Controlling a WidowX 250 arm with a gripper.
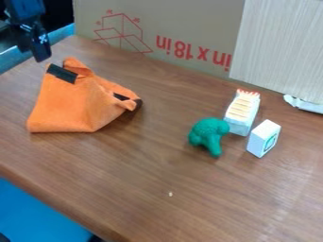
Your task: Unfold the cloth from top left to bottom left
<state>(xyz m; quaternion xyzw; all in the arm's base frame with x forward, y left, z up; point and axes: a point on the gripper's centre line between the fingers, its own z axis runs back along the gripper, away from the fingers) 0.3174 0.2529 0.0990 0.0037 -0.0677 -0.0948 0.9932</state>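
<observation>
My gripper (39,46) hangs at the upper left, above and just beyond the cloth's top corner, apart from it. On the left part of the brown table lies the orange cloth (72,106), folded and rumpled, with its top edge raised in a small peak. A black patch (62,73) marks its upper left corner, and another dark patch shows at its right corner, partly covered by a curled edge.
A green broccoli-like toy (209,135), a white box with an orange-striped top (242,113) and a small white block (264,138) stand at the right. Cardboard (157,33) and a pale ribbed panel (277,47) border the back. The table's (157,175) front edge runs along the lower left.
</observation>
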